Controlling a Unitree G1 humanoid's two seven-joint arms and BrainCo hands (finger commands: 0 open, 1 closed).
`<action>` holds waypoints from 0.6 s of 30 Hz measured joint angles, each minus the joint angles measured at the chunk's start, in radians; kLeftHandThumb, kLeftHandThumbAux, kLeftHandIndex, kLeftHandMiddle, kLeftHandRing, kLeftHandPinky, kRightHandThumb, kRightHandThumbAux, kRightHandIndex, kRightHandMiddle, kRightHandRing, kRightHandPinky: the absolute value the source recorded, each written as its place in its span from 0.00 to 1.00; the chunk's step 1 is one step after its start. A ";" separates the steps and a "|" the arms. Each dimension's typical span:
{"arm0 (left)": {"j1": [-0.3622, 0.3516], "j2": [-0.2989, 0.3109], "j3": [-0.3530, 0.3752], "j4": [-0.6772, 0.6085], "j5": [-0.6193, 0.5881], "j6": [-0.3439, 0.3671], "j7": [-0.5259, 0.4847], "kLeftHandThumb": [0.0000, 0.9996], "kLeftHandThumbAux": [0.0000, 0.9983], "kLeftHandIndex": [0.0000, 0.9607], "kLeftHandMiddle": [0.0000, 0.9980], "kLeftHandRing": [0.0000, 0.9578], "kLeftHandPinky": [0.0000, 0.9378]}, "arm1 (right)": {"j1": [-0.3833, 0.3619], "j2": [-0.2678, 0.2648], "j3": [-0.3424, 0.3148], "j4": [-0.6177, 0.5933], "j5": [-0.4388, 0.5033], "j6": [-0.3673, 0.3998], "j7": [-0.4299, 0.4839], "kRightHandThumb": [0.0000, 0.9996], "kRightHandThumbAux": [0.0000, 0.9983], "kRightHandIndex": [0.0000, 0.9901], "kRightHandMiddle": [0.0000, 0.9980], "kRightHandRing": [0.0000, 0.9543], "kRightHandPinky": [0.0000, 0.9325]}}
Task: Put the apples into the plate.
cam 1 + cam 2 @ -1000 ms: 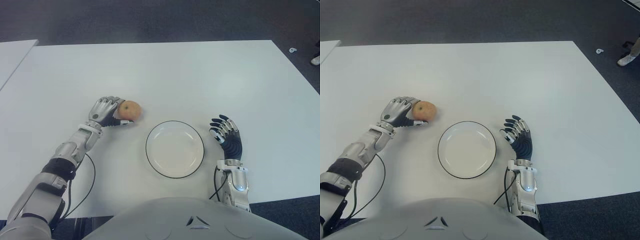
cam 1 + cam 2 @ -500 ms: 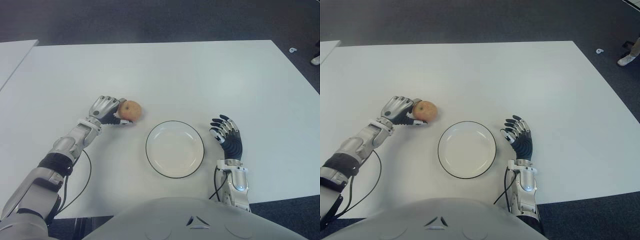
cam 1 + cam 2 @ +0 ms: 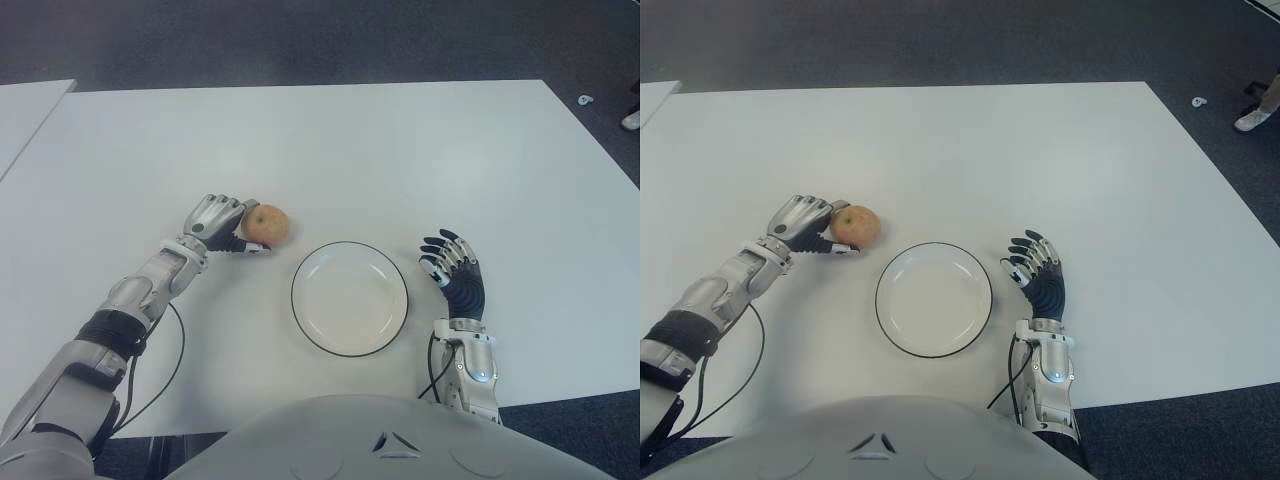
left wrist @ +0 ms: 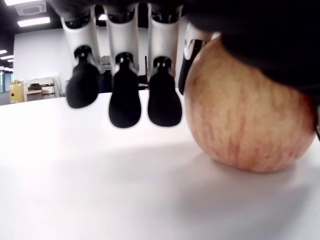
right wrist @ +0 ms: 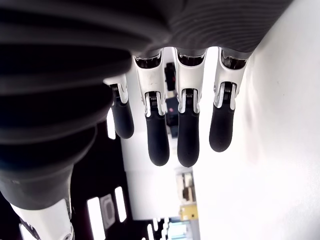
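One reddish-yellow apple (image 3: 267,225) stands on the white table (image 3: 400,150), a little left of the white, dark-rimmed plate (image 3: 294,298), which holds nothing. My left hand (image 3: 235,230) is at the apple's left side, fingers curled. In the left wrist view the apple (image 4: 250,110) rests on the table with my thumb over it and one finger against its side, while three fingers (image 4: 125,100) hang beside it without touching. My right hand (image 3: 455,272) shows just right of the plate, fingers spread, holding nothing.
A second white table (image 3: 25,110) shows at the far left edge. Dark carpet (image 3: 300,40) lies beyond the table's far edge. A cable (image 3: 180,340) loops from my left forearm over the table.
My left hand and the apple have shifted slightly right, toward the plate. The right hand and the plate have not moved.
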State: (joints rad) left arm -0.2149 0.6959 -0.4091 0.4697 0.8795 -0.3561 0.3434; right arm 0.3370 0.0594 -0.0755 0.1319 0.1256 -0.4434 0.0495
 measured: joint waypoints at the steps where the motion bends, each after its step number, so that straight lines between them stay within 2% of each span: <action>1: 0.001 0.000 0.001 -0.001 -0.004 0.000 -0.004 0.72 0.70 0.46 0.78 0.77 0.78 | 0.000 0.000 0.000 0.000 0.000 0.000 0.001 0.42 0.75 0.23 0.38 0.39 0.42; 9: 0.024 0.000 0.014 -0.027 -0.026 0.007 -0.004 0.72 0.70 0.46 0.78 0.77 0.77 | 0.000 0.000 -0.001 0.000 0.001 -0.002 0.009 0.41 0.76 0.22 0.38 0.39 0.42; 18: 0.074 -0.007 0.044 -0.077 -0.038 0.008 0.003 0.72 0.70 0.46 0.77 0.76 0.74 | -0.008 0.000 -0.001 0.013 0.001 -0.020 0.013 0.44 0.76 0.24 0.38 0.39 0.42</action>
State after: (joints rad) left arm -0.1412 0.6893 -0.3648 0.3925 0.8419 -0.3476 0.3464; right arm 0.3290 0.0589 -0.0764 0.1449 0.1264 -0.4630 0.0628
